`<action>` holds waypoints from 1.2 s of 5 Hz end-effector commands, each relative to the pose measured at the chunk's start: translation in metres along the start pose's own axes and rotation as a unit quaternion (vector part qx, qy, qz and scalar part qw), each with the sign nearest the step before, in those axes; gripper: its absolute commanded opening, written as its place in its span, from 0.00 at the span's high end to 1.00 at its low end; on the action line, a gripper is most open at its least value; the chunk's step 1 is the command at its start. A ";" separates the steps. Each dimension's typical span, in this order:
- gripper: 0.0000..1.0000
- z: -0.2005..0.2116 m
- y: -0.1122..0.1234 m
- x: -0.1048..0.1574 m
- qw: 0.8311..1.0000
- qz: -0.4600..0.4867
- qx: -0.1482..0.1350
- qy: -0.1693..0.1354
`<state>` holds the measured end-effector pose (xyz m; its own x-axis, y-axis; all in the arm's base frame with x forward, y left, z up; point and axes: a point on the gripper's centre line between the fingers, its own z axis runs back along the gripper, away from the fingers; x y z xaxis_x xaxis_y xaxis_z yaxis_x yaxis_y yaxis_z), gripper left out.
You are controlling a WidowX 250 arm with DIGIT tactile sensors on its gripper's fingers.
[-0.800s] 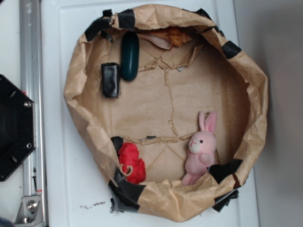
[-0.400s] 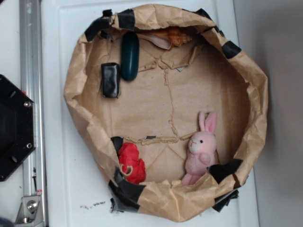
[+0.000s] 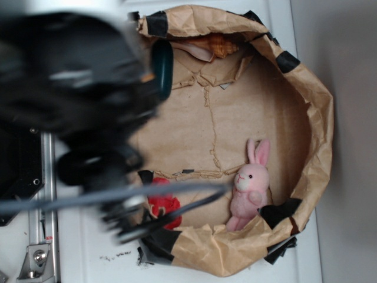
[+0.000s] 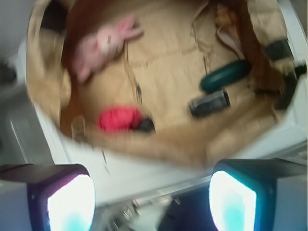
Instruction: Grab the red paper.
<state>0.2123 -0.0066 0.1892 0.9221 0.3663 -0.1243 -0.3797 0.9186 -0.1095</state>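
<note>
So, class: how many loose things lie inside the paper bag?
5: red paper and pink bunny at one side, green oval, black block and tan shell opposite. The blurred arm may hide more.

You are looking at a robot lab bench, not a home or shop. The white table (image 3: 82,247) carries a bare aluminium rail (image 3: 44,194) bolted along its left edge, with a black mounting plate (image 3: 17,171) beside it, the sort of hardware used for fixing an arm. The blurred black arm (image 3: 76,88) fills the upper left of the exterior view. The work area is a makeshift bin (image 3: 318,118) of brown paper patched with black tape (image 3: 287,61), holding unrelated test props: a pink bunny (image 3: 250,186), a dark green oval (image 4: 226,75), a shell (image 3: 217,42), a black block (image 4: 210,103) and red paper (image 4: 118,119).
</note>
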 end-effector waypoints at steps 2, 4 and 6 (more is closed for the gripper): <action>0.00 -0.094 0.002 0.017 0.965 0.195 -0.062 0.161; 0.00 -0.158 -0.043 -0.017 0.982 0.101 -0.097 0.127; 1.00 -0.178 -0.056 -0.032 0.980 0.085 -0.109 0.145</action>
<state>0.2084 -0.0934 0.0350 0.7951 0.4435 -0.4137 -0.5774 0.7623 -0.2923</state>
